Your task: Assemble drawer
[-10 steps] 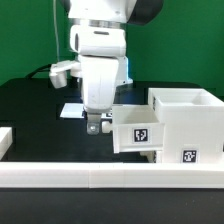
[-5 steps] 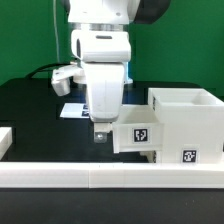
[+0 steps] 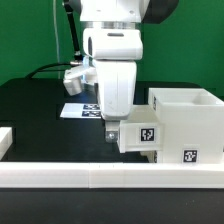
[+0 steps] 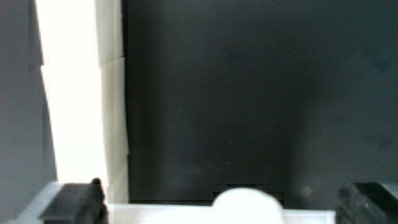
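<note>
A small white tray (image 3: 143,133) with a square tag on its front sticks out of the taller white housing (image 3: 186,118), on the exterior view's left of it. My gripper (image 3: 114,135) hangs low at the tray's left end, close to its wall. In the wrist view the gripper (image 4: 217,206) is open, with its dark fingers (image 4: 71,204) wide apart. A white edge of the tray (image 4: 169,214) with a rounded bump (image 4: 242,200) lies between them. I cannot tell if a finger touches it. The second tray is not clearly in view.
A long low white rail (image 3: 110,176) runs along the table's front and shows in the wrist view (image 4: 75,100). The marker board (image 3: 80,110) lies behind the arm. A white piece (image 3: 5,140) sits at the exterior view's left edge.
The arm has moved toward the exterior view's right and a little lower, bringing the gripper up to the small tray's left end. The tray has moved further into the housing, which has not moved.
</note>
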Available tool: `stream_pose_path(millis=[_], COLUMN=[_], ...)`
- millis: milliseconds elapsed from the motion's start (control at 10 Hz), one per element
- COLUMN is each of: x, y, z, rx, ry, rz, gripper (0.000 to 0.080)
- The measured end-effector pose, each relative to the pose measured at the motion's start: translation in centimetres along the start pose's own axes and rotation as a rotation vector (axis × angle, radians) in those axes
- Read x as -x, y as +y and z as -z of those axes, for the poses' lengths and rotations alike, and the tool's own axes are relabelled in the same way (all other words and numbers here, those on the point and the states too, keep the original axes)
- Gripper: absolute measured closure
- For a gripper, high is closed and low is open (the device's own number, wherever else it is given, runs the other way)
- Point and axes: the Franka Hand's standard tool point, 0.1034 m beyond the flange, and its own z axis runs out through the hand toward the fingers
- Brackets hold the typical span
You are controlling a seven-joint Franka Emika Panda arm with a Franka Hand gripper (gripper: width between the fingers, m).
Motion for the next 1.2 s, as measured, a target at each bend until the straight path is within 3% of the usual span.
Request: stream_pose_path(millis=[500, 800, 1200], x=[-4.5, -4.8, -4.6], y=[0.5, 0.5, 0.2], z=[0.5, 0.5, 0.4], rx=[-0.012, -0.013, -0.033], ry=[0.025, 0.017, 0.012], rz=[-0.021, -0.015, -0.011], gripper=[0.015, 0.015, 0.015])
